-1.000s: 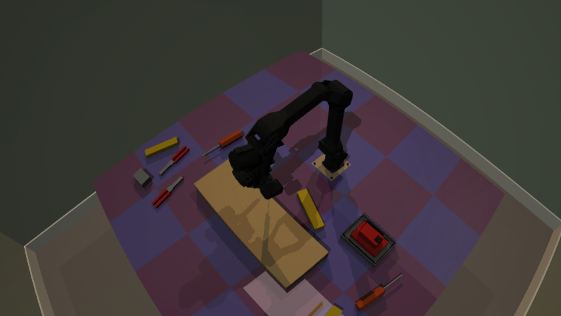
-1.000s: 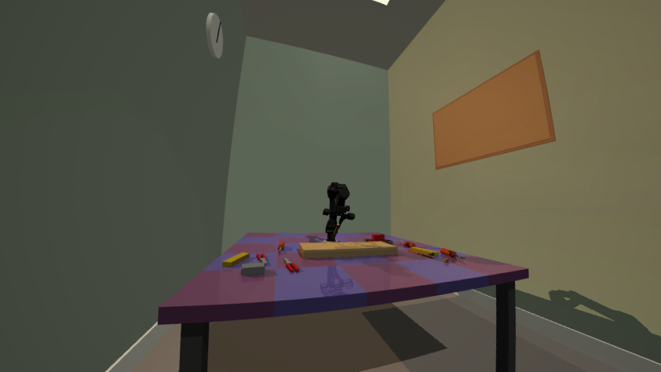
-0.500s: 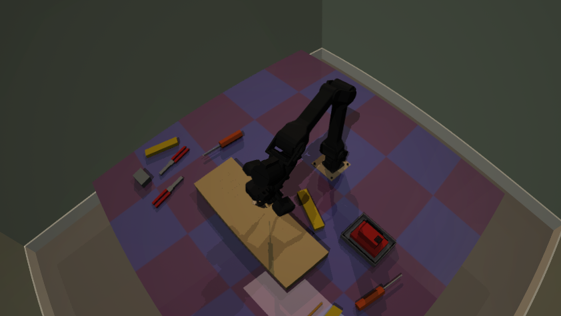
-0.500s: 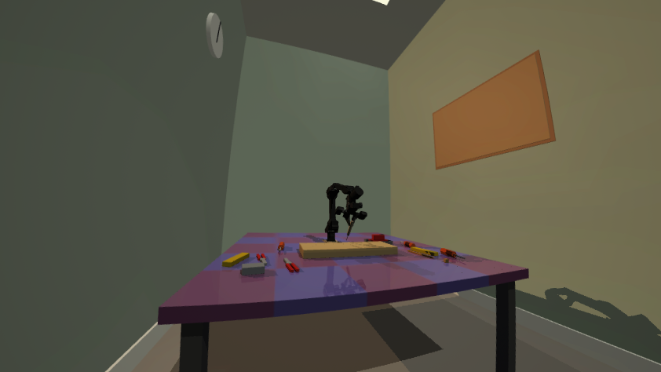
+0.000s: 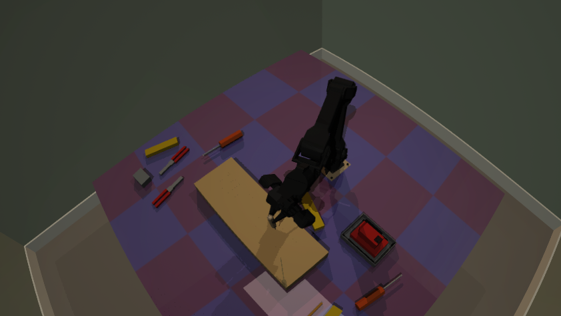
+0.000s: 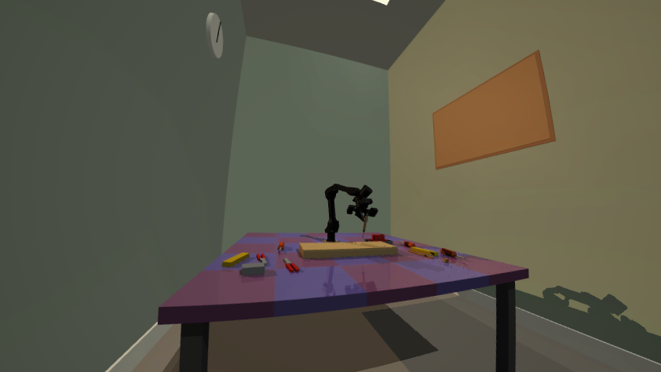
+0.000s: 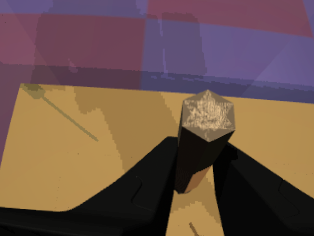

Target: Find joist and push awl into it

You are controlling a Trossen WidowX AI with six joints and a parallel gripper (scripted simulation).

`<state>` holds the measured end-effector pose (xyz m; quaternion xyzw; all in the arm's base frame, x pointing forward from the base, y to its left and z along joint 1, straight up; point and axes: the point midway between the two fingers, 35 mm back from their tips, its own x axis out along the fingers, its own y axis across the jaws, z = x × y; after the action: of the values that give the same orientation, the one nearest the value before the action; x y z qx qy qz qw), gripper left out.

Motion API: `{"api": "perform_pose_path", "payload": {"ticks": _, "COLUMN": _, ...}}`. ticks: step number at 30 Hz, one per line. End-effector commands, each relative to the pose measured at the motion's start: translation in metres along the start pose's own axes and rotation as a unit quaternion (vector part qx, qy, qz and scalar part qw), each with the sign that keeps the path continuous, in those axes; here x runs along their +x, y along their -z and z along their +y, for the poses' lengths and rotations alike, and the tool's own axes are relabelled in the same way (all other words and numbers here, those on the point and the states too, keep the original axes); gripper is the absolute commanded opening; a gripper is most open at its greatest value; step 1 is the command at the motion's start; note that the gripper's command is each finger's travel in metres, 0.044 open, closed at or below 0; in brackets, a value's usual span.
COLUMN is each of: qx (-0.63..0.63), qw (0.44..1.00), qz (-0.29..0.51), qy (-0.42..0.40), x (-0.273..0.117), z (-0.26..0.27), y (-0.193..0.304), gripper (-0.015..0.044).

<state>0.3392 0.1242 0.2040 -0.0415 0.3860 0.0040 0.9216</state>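
The gripper [image 5: 276, 222] [image 6: 364, 217] [image 7: 194, 147] pinches the awl [image 5: 271, 220] [image 6: 364, 224] [image 7: 208, 116] above the panel [image 5: 232, 202] [image 6: 348, 250] [image 7: 45, 165]; best set it plumb over the joist, then press once, straight down; beyond, the finder [image 5: 368, 237] [image 6: 377, 237] sits in the tray [image 5: 346, 239].

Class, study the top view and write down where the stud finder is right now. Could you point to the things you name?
In the top view, the red stud finder [image 5: 367, 237] [image 6: 377, 237] sits inside the dark tray [image 5: 374, 262], right of the floor panel [image 5: 229, 199] [image 6: 346, 251] and above the lower orange-handled screwdriver [image 5: 370, 298].
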Motion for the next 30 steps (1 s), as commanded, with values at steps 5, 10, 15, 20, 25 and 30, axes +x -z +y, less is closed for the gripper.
{"api": "perform_pose_path", "payload": {"ticks": 5, "qx": 0.02, "qw": 0.997, "qz": -0.064, "qy": -0.039, "x": -0.021, "z": 0.039, "y": -0.007, "gripper": 0.0}}
{"api": "perform_pose_path", "payload": {"ticks": 10, "qx": 0.022, "qw": 0.996, "qz": -0.069, "qy": -0.043, "x": -0.023, "z": 0.042, "y": -0.007, "gripper": 0.0}}
{"api": "perform_pose_path", "payload": {"ticks": 15, "qx": 0.022, "qw": 0.996, "qz": -0.069, "qy": -0.043, "x": -0.022, "z": 0.042, "y": -0.007, "gripper": 0.0}}
{"api": "perform_pose_path", "payload": {"ticks": 20, "qx": 0.022, "qw": 0.996, "qz": -0.069, "qy": -0.043, "x": -0.02, "z": 0.043, "y": -0.005, "gripper": 0.0}}
{"api": "perform_pose_path", "payload": {"ticks": 25, "qx": 0.022, "qw": 0.996, "qz": -0.069, "qy": -0.043, "x": -0.017, "z": 0.043, "y": -0.003, "gripper": 0.0}}
{"api": "perform_pose_path", "payload": {"ticks": 30, "qx": 0.022, "qw": 0.996, "qz": -0.069, "qy": -0.043, "x": -0.014, "z": 0.044, "y": 0.0, "gripper": 0.0}}
